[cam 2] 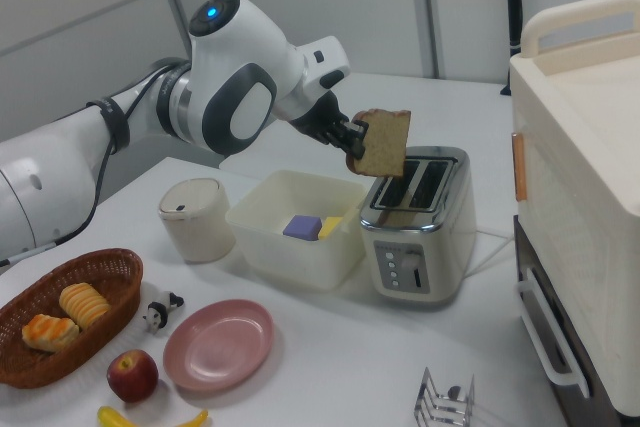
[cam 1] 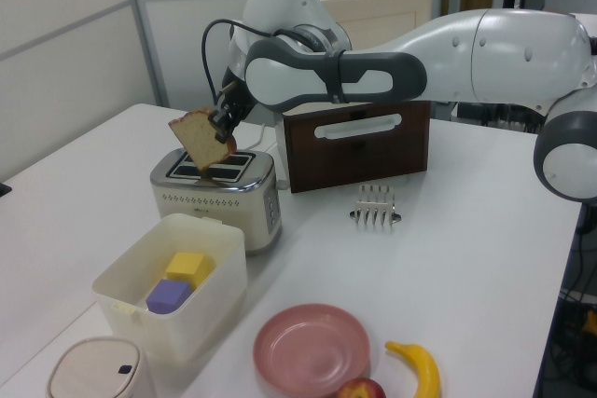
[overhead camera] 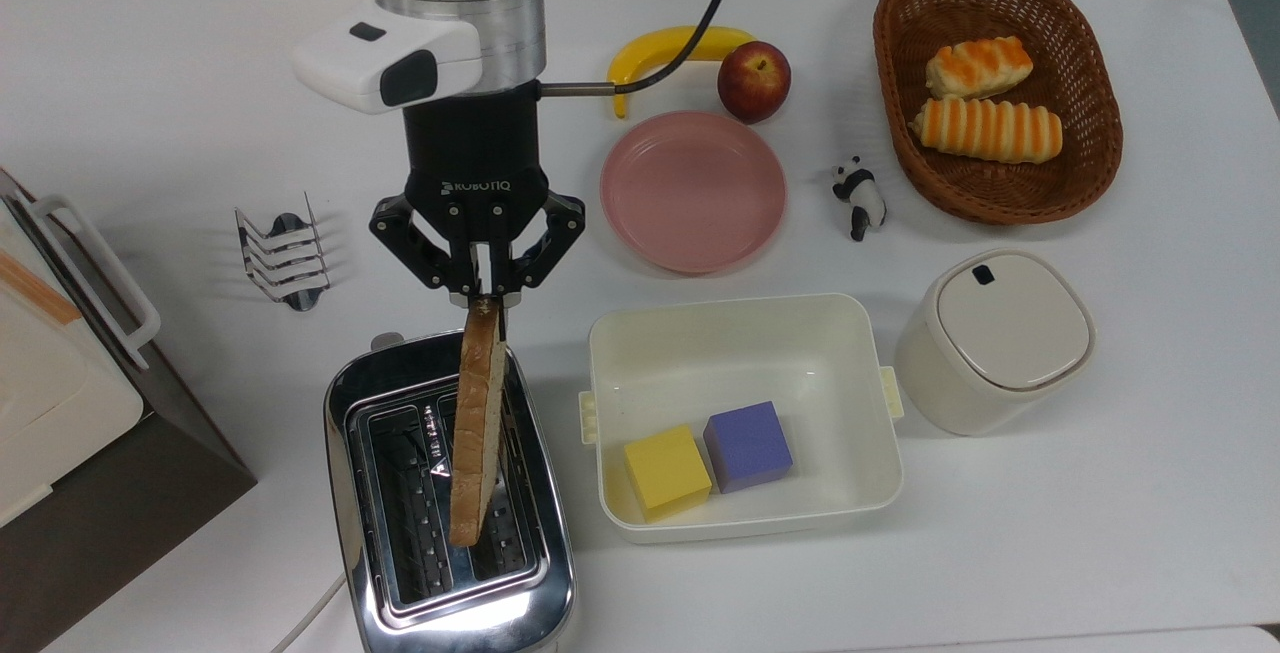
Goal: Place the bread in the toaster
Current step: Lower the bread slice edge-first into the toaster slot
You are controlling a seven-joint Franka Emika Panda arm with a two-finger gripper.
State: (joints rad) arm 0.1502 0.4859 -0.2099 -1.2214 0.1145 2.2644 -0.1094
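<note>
Top view: the gripper [overhead camera: 483,295] pinches one edge of the bread [overhead camera: 475,423], fingers pressed flat against the slice. Seen edge-on here, the bread is a thin tan strip with a darker crust, hanging above the toaster [overhead camera: 447,503]; its faces are hidden from this angle. The left view shows the bread [cam 1: 203,141] as a flat speckled slice with a rounded top, tilted and clear of the toaster [cam 1: 217,197], whose slots sit below it. In the right view the bread [cam 2: 381,142] hangs above the toaster [cam 2: 416,222], a shiny chrome box with rounded corners and two dark slots. The toaster's lower edge is cut off at the bottom of the top view, and only a short bit of white cord [overhead camera: 310,613] shows there. Just beside the toaster sits a smooth cream tub [overhead camera: 742,515] holding a yellow cube [overhead camera: 666,471] and a purple cube [overhead camera: 748,445]. A woven brown basket [overhead camera: 1088,165] holds two striped rolls [overhead camera: 985,127].
</note>
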